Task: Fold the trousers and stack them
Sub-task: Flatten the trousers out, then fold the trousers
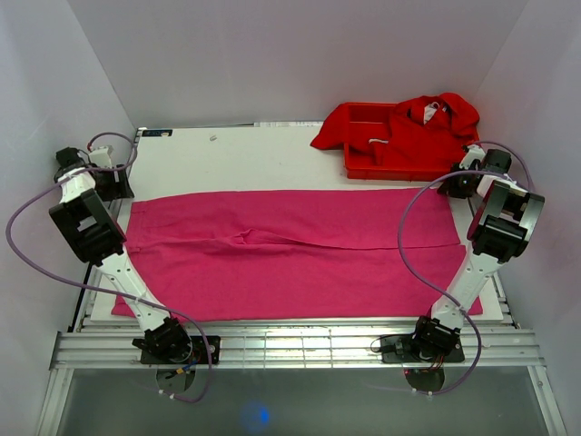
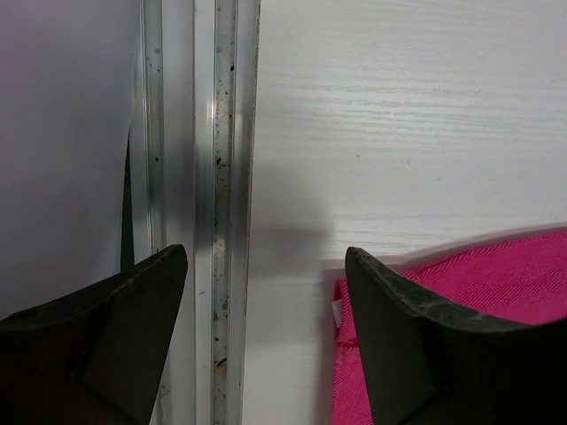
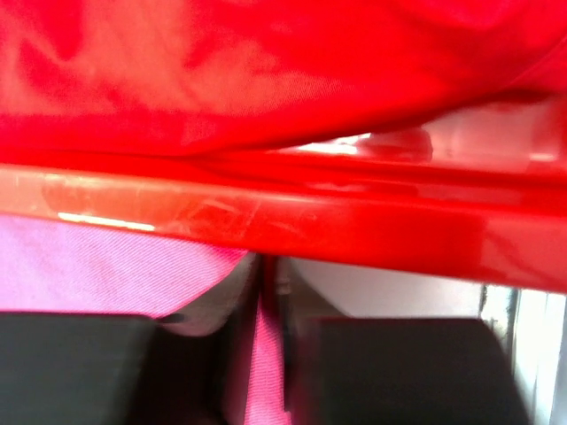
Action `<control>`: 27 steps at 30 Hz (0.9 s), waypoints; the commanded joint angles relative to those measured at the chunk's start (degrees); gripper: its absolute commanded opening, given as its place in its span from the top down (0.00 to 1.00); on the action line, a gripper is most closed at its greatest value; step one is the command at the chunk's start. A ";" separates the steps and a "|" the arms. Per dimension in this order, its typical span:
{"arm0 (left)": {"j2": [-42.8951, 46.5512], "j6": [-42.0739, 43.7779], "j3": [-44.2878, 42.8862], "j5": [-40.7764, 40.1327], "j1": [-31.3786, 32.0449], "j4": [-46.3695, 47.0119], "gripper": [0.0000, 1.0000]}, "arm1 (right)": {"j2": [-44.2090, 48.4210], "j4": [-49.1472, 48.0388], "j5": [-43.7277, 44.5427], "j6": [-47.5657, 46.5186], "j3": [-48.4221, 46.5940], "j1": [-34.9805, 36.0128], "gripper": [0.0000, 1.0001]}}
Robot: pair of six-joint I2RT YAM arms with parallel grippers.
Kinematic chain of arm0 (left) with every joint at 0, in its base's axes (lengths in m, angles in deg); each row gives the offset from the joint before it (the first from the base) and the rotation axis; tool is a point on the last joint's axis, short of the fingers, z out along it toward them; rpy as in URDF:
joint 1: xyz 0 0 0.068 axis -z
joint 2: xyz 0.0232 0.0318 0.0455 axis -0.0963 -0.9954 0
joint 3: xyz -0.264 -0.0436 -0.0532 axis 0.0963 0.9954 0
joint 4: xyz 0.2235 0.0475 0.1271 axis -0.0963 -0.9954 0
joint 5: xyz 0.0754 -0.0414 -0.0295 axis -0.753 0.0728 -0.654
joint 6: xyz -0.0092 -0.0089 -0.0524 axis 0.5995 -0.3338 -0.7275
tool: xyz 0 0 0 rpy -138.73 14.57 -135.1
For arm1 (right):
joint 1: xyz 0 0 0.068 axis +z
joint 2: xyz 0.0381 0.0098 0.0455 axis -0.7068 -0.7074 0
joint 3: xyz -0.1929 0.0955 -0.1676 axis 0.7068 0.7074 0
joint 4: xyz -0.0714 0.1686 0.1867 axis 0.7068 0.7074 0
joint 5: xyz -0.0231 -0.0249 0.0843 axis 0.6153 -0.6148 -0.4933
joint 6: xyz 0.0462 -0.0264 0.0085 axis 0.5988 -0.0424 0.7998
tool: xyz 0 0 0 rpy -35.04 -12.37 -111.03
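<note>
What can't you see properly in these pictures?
- Top view: what lies in the red tray, because the red garments cover it.
- Top view: a speck near the table's far edge, too small to name.
- Left wrist view: most of the trousers, cut off by the picture's edge.
- Right wrist view: blurred, so the right gripper pinching pink cloth looks smeared.

My top camera looks down from high behind the near edge over the whole bench (image 1: pixel 254 163). The left wrist camera hangs close above the left rail (image 2: pixel 221 177) and a corner of the trousers (image 2: pixel 496 292). The right wrist camera sits low against the tray (image 3: pixel 266 221); the top view shares both spots.
</note>
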 commanded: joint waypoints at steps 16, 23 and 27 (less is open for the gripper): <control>-7.03 23.71 -19.01 18.89 -4.28 -22.59 0.26 | 9.80 6.72 -8.23 -4.64 1.55 -2.09 0.92; -10.54 27.87 -22.43 22.25 -3.22 -25.40 0.31 | 10.24 7.86 -9.20 -6.40 2.08 -2.09 0.92; -9.49 27.43 -18.84 21.91 -2.87 -25.85 0.33 | 10.07 8.65 -9.03 -6.84 1.29 -2.09 0.92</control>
